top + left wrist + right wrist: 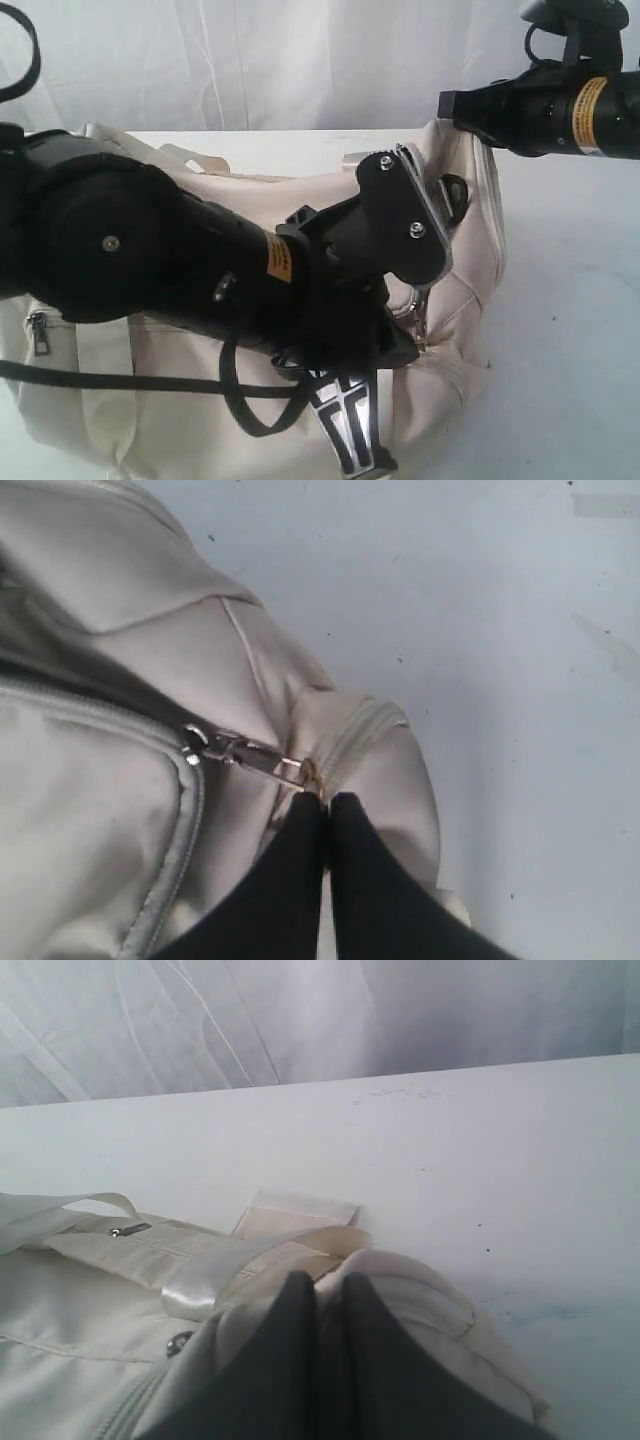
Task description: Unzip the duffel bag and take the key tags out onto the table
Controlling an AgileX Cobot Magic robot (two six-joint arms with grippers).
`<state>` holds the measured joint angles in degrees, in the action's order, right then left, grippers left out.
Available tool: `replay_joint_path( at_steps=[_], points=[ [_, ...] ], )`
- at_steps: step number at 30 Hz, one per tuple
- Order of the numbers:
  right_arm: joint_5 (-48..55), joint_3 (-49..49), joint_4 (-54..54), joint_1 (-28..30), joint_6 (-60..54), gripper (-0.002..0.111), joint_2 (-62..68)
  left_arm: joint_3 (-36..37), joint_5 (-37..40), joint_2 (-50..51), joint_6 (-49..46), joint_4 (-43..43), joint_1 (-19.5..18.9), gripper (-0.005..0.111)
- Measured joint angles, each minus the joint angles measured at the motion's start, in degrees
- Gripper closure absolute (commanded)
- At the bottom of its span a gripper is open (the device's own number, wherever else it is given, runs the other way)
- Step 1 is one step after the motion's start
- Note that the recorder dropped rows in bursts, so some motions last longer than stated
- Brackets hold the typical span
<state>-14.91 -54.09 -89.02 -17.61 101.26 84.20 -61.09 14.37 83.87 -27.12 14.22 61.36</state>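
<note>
**Markings.** The left arm (150,250) carries an orange sticker (280,257); its black print is too small to read. The right arm (540,115) carries a yellow sticker (591,113), and its print is equally illegible.

**Task item.** The duffel bag (470,300) lies on the white bench (580,330), partly hidden behind the left arm. The fabric is cream-white with grey zip trim (185,820). A small pocket zip pull (38,335) hangs at the end on the left of the exterior view. The opposite end is drawn up to a peak at the tip of the right arm.

**Views compared.**
- **Left wrist view:** this view shows the main zip closest. The metal zipper pull (255,757) is stretched straight out from its slider, and a dark strip (50,670) runs beside the zip behind it. The left jaws are together, clamped on the far end of that pull.
- **Right wrist view:** only this view shows the shiny strap (200,1285) lying across the bag's top. The right jaws are together, closed on the cream fabric of the bag's end.
- **Exterior view:** only this view shows both arms at once and the bag's length along the bench.
</note>
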Motion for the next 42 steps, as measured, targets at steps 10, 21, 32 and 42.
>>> replay_joint_path(
  at_steps=[10,21,32,42],
  points=[
    [3.5,-1.0,1.4,0.0,0.0,0.064,-0.7,0.0,5.8,-2.1,0.0,1.1,0.1,0.107],
    [-11.4,-1.1,-8.5,0.3,4.1,0.052,-5.7,0.0,9.3,-2.6,0.0,-0.8,0.1,0.107],
    [-27.1,1.3,-10.6,0.3,17.8,0.052,-8.3,0.0,7.1,-3.4,0.0,-4.0,0.2,0.107],
    [-32.3,1.4,-10.9,0.3,18.5,0.053,-8.3,0.0,6.6,-6.7,2.3,-7.7,0.2,0.107]
  ],
)
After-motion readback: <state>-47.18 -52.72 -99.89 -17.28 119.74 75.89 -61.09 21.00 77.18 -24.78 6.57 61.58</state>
